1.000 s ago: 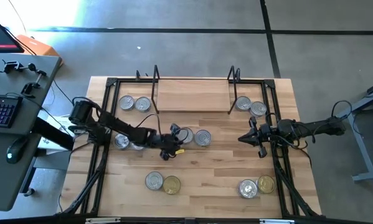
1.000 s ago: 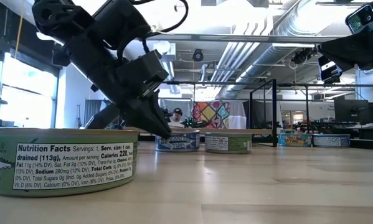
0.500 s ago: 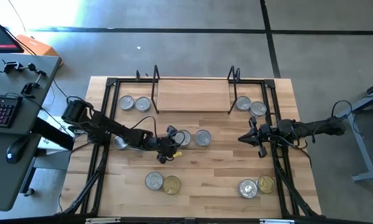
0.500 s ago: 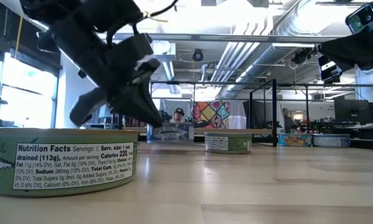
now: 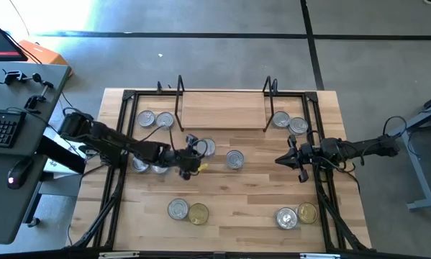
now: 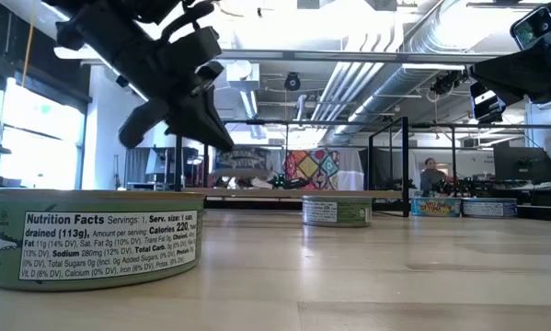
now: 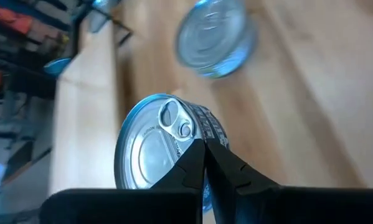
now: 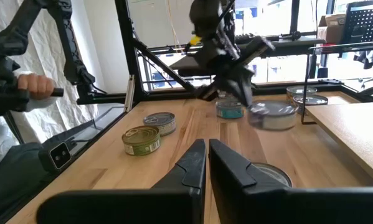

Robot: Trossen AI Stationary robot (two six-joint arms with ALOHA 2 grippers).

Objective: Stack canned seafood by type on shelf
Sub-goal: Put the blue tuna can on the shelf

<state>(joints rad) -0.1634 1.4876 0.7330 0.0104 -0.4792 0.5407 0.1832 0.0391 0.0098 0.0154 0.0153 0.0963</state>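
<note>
Silver-lidded tin [image 5: 206, 147] hangs clear of the table [image 5: 229, 201], pinched at its rim by the clenched left claw [image 5: 193, 155], shelf [image 5: 222, 110] just beyond it, another tin [image 5: 234, 159] beside it; right claw [image 5: 287, 160] clenched empty, waiting well apart.

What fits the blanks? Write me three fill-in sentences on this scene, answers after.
The left gripper is shut on a tin with a ___ lid.
That tin hangs in the air, not touching the ___.
The right gripper is shut and holds ___.
Missing: silver; table; nothing.
</note>
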